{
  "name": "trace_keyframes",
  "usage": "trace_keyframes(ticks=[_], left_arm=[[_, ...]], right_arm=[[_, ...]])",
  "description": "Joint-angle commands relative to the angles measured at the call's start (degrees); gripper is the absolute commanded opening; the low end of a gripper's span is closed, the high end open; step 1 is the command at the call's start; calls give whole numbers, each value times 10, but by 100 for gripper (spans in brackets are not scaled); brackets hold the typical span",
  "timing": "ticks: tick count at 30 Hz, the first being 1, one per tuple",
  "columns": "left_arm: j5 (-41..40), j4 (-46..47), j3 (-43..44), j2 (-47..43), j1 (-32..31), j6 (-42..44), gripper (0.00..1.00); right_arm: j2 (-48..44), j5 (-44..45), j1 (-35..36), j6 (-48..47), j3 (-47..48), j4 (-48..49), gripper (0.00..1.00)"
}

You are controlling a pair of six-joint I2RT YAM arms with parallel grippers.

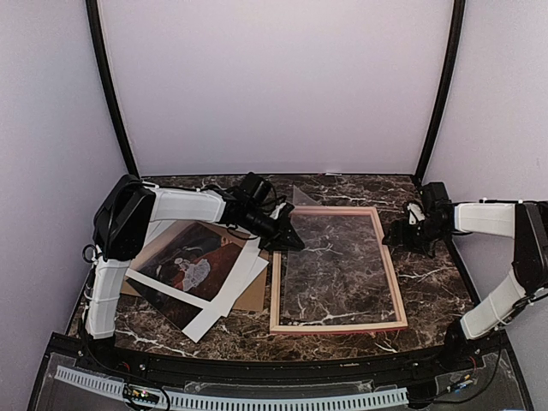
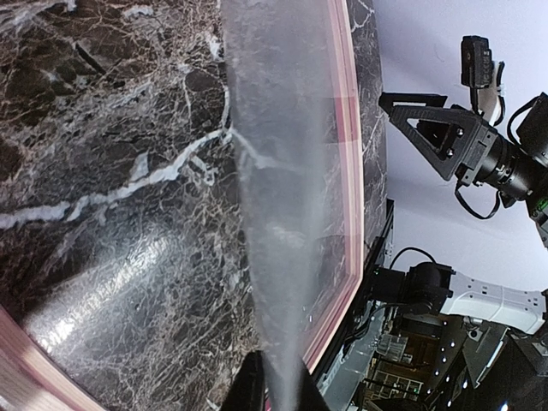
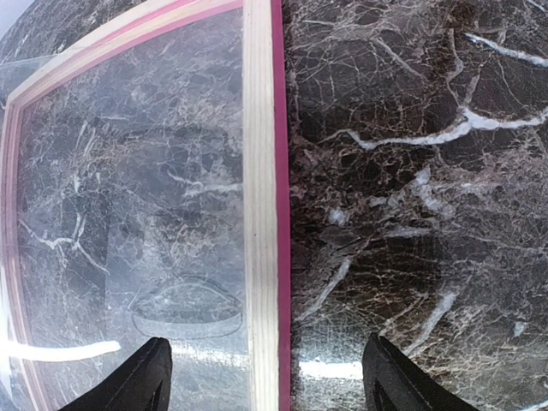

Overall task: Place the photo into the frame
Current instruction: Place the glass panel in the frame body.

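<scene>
The pink-railed frame point(image 1: 338, 328) lies flat on the marble right of centre, and its rail also shows in the left wrist view point(image 2: 353, 171). A clear transparent sheet point(image 1: 330, 265) rests tilted over the frame, and my left gripper point(image 1: 287, 237) is shut on its left edge. In the left wrist view the fingers point(image 2: 248, 390) pinch that sheet point(image 2: 274, 214) edge-on. The photo point(image 1: 193, 261), dark red-brown with a pale figure, lies face up at the left, apart from both grippers. My right gripper point(image 1: 401, 235) is open, straddling the frame's right rail point(image 3: 261, 214) with its fingertips point(image 3: 145, 377) above it.
The photo lies under a white mat border point(image 1: 227, 295), stacked on brown cardboard point(image 1: 254, 295) at the left. White walls and black corner posts enclose the marble table point(image 1: 428, 282). A black ledge runs along the near edge.
</scene>
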Motion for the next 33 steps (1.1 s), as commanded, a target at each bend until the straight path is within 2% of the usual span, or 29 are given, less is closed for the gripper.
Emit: trace_keyframes(ticks=[1, 21, 33], left_arm=[[1, 1, -14, -39, -6, -6, 9], [-1, 4, -20, -49, -5, -10, 6], [-1, 7, -19, -58, -5, -12, 6]], right_arm=[[-12, -3, 4, -3, -5, 11, 78], [-12, -10, 9, -4, -2, 17, 78], [2, -23, 61, -3, 8, 30, 78]])
